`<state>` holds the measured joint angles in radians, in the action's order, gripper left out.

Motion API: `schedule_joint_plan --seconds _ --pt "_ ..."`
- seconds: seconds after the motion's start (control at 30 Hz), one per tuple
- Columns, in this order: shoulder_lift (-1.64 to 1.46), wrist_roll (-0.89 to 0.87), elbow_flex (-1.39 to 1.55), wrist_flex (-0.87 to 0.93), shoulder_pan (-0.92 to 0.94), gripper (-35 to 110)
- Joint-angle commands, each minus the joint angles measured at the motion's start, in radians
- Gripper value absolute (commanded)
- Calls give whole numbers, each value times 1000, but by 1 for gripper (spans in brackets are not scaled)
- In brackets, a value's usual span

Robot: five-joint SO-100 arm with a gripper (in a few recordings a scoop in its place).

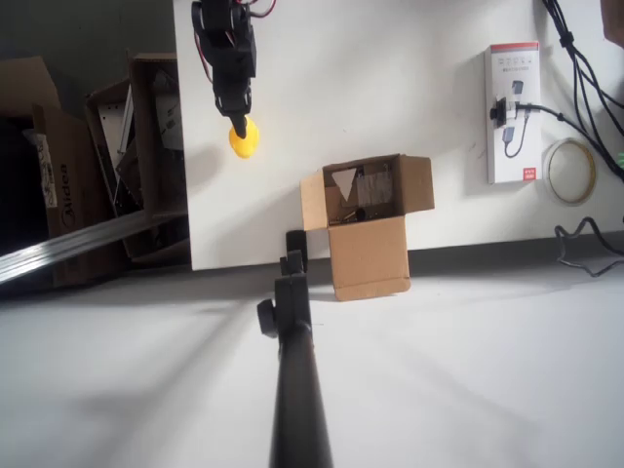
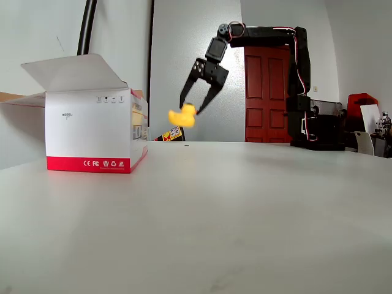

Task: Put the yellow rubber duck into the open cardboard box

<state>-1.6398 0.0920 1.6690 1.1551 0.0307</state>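
White table (image 2: 245, 202), red door (image 2: 266, 95) behind.

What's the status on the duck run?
Gripper shut on yellow rubber duck, lifted off the table. Open cardboard box waiting, duck not yet over it. Path looks clear.

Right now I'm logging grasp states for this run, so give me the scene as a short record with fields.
gripper: raised above the table, closed on the duck
yellow rubber duck: held in the air, off the table
open cardboard box: at the table's edge in the overhead view, flaps spread, duck not yet inside
retail package: white and red, flat on the table
tape roll: beside the package
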Motion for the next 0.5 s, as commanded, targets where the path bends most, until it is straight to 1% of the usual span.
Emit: schedule_joint_plan --seconds 0.0,0.17,0.47 --pt "-64 6 -103 35 -26 12" --pt "-58 6 -232 81 -92 12" --pt "38 14 -453 86 -241 11"
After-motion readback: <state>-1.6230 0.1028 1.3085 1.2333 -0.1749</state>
